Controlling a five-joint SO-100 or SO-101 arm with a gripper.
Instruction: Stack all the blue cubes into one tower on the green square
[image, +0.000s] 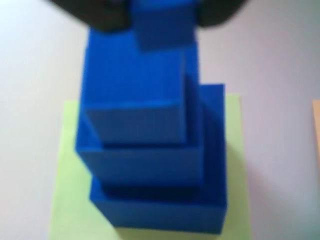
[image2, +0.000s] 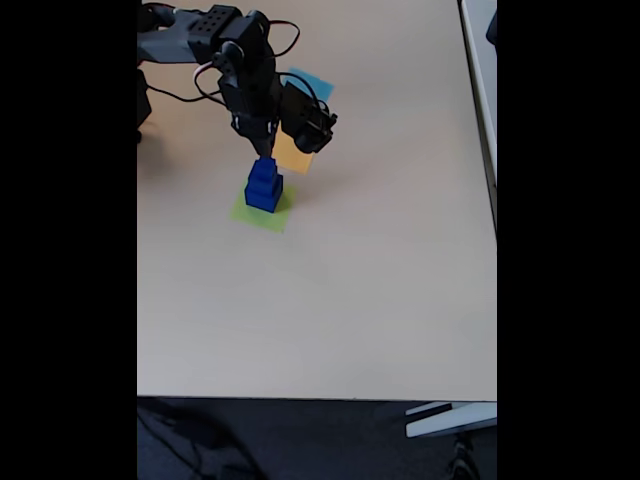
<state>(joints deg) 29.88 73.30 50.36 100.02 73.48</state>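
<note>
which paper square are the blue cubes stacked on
The green square, under the tower. The orange and light blue squares carry nothing.

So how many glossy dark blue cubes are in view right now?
4, in the wrist view. Three stacked on the lime-green paper square: bottom cube, middle cube, upper cube. The smallest cube sits at the top between the dark gripper fingers.

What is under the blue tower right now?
The green square lies flat under the tower, its edges showing around the largest cube's base. The paper's middle is covered by that cube, so anything beneath there cannot be seen.
</note>
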